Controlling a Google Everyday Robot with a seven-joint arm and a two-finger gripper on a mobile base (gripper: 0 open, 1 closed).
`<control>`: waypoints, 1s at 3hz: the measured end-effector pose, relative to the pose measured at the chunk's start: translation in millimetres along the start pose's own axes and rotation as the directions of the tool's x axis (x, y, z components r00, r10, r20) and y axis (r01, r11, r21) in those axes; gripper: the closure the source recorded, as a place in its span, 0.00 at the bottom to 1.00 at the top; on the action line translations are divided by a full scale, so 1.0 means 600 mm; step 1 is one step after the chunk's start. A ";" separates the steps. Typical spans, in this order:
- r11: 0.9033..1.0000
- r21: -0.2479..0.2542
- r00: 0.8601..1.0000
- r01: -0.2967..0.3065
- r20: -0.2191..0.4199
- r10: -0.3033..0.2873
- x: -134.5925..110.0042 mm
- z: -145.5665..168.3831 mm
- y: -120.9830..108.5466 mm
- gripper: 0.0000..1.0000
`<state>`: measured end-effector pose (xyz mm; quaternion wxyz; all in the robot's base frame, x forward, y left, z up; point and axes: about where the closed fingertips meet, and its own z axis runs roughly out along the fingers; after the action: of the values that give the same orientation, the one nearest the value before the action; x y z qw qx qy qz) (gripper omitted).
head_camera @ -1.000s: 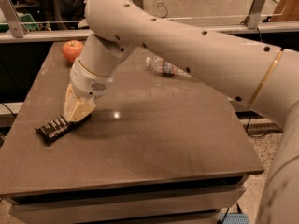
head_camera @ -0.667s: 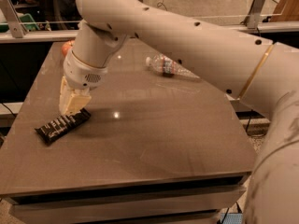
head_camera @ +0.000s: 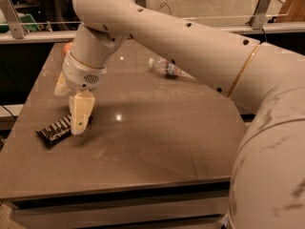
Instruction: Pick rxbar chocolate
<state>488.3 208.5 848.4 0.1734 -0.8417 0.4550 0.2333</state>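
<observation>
- Gripper hangs low over the front left part of the table; its two pale fingers are spread apart with nothing between them
- one finger points down, and its tip is at the right end of the snack bar; I cannot tell if it really touches it; the other finger is farther back and higher, over bare table
- the snack bar lies flat on the table near the left edge, turned at a slant; it is black with white letters; most of it sticks out to the left of the finger
- the big white arm reaches in from the right side and bends down to the gripper
- a water bottle lies on its side near the back of the table, well apart from the snack bar
- a small bit of a round reddish fruit peeks out behind the arm at the back left corner of the table; most of it is hidden
- a rail with metal posts runs behind the table
</observation>
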 end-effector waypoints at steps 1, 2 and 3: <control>1.000 -0.003 1.000 -0.003 -0.001 0.003 0.002 0.007 0.001 0.00; 1.000 -0.014 1.000 -0.012 0.008 0.012 0.007 0.026 0.001 0.00; 0.999 -0.023 1.000 -0.024 0.015 0.025 0.016 0.042 0.004 0.00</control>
<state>485.1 213.2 822.1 0.1645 -0.8362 0.4612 0.2469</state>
